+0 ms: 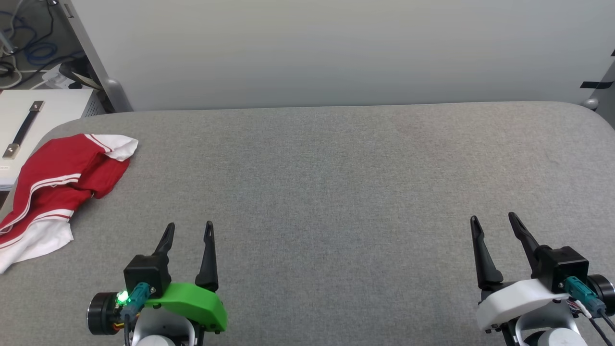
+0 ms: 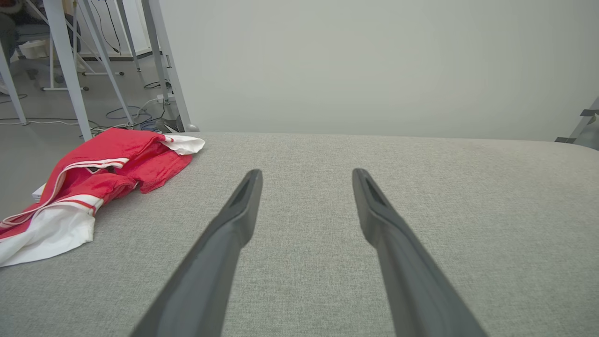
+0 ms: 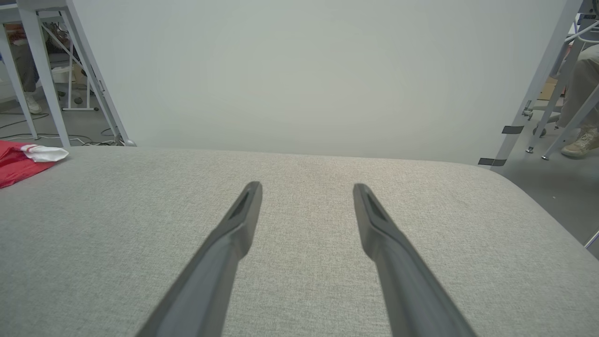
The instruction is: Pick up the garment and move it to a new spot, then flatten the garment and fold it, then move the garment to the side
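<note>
The garment (image 1: 62,185) is a red shirt with white sleeves and striped trim, lying crumpled at the table's far left edge, partly hanging over it. The left wrist view has the garment (image 2: 93,182) at its left, and a corner of the garment (image 3: 23,159) peeks in at the left of the right wrist view. My left gripper (image 1: 189,230) stands open near the front, to the right of the garment and apart from it. My right gripper (image 1: 494,220) is open at the front right, nothing between its fingers.
A grey fabric-covered table (image 1: 336,182) spreads before me, backed by a pale wall panel (image 1: 336,48). A white cabinet (image 1: 33,120) with a handle stands past the left edge. Metal frame legs (image 2: 70,70) and cables stand on the floor; a person's foot (image 3: 580,145) shows at right.
</note>
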